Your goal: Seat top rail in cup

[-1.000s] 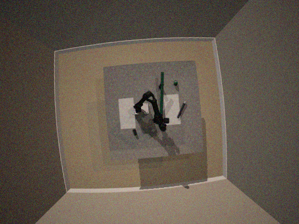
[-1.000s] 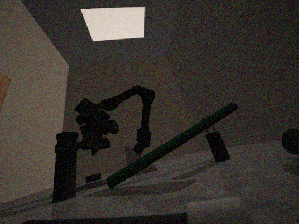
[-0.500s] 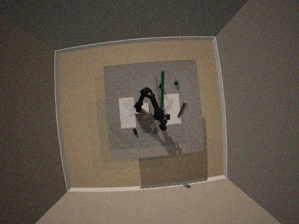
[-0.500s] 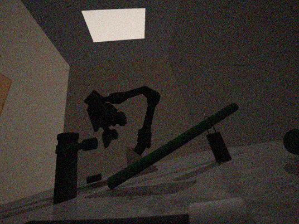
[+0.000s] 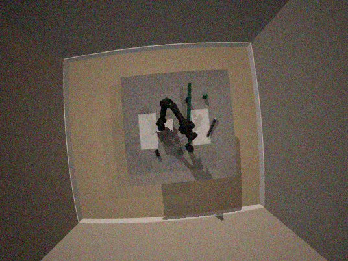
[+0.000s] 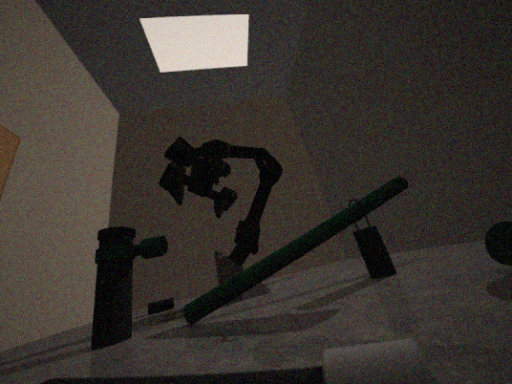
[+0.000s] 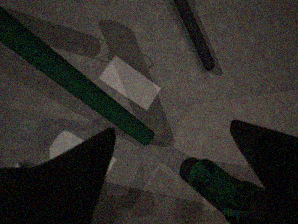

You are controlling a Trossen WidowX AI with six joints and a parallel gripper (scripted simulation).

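Above the sloping rail point(image 5: 189, 110) point(image 6: 296, 244) point(image 7: 75, 85), arm point(image 5: 178, 114) point(image 6: 269, 169) arched, pincer point(image 5: 192, 136) point(image 6: 200, 210) point(image 7: 171, 129) angled downward, spread wide, gripping nothing.

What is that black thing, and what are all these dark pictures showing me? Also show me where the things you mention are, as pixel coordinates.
It's a robot arm with one gripper point(image 6: 198, 207) point(image 7: 171, 129), like two fingers, wide open and holding nothing. One picture looks down from above, one looks from low at the side, and one looks past its fingers. A long green rail point(image 5: 189, 97) point(image 6: 296, 245) point(image 7: 75, 85) slants through a small post's wire loop point(image 6: 367, 221), low end down. The big post point(image 6: 113, 291) carries a green cup point(image 6: 154, 246) point(image 7: 212, 180); the rail isn't in it.
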